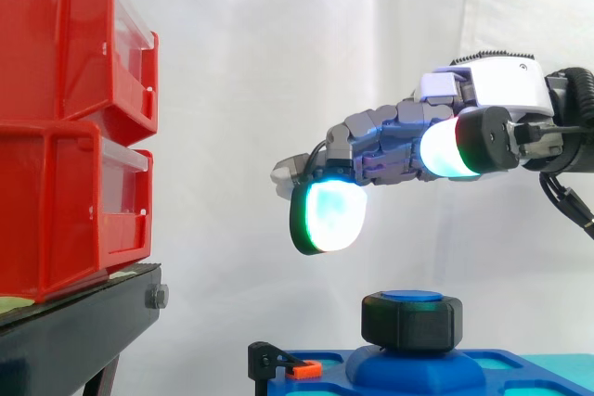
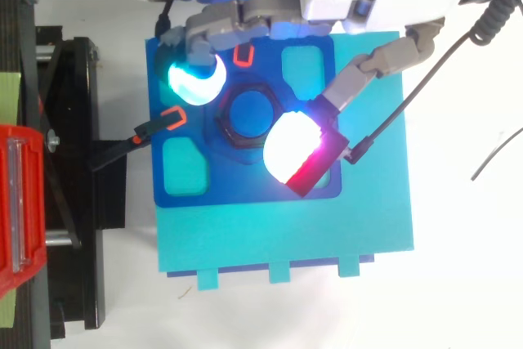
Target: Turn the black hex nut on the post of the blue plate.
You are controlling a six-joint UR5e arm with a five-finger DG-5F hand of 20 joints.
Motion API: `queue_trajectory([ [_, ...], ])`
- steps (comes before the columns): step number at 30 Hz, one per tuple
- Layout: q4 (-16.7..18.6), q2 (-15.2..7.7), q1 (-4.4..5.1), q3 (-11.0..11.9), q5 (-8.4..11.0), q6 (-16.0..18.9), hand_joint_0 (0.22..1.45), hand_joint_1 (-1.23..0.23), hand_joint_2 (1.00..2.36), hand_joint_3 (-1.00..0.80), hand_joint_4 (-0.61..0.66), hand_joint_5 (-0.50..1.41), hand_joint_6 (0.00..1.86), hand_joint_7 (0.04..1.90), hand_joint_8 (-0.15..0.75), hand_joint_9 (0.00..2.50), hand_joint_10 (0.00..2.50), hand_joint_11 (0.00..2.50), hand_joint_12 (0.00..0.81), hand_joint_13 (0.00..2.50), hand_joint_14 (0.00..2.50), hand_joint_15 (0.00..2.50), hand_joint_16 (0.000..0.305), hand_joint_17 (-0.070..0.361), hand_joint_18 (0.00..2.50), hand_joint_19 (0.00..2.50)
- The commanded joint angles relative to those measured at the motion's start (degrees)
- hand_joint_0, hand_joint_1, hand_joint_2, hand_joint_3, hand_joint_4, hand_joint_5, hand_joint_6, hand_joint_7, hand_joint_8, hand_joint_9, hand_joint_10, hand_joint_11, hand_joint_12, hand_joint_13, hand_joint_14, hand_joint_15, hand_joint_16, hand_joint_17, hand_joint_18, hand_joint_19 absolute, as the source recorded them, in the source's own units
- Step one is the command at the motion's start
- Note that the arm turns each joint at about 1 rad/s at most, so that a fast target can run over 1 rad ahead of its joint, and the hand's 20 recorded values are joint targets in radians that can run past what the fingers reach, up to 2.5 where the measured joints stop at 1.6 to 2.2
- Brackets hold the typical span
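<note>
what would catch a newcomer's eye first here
The hand with glowing pads, hovering open above the black hex nut without touching it. The nut sits on the post of the blue plate at bottom centre, and red bins are stacked at the left of the side view.

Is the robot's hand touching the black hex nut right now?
Apart. The side view shows white curtain between the hand and the black hex nut below it.

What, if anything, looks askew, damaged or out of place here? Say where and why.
Nothing stands out. The black hex nut sits level on the post of the blue plate, and the hand hovers open above it, touching nothing.
</note>
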Motion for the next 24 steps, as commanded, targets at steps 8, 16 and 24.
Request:
queue_trajectory([
  [8, -1.6, 0.0, 2.50, 0.2, 3.35, -1.2, 0.47, -0.32, 1.00, -0.50, 0.20, -0.21, 0.50, 1.11, 0.235, 0.12, 0.00, 0.04, 0.366, 0.12, 0.00, 0.04, 0.057, 0.129, 0.00, 0.09],
  [16, -3.6, 0.0, 4.96, 0.2, 6.77, -1.9, 0.47, -0.32, 1.00, -0.50, 0.20, -0.21, 0.50, 1.11, 0.234, 0.12, 0.00, 0.03, 0.367, 0.12, 0.00, 0.03, 0.057, 0.129, 0.00, 0.09],
  [24, -3.4, 0.0, 6.37, 0.2, 8.53, -2.3, 0.47, -0.32, 1.00, -0.50, 0.20, -0.21, 0.50, 1.11, 0.235, 0.12, 0.00, 0.03, 0.367, 0.12, 0.00, 0.04, 0.057, 0.129, 0.00, 0.09],
])
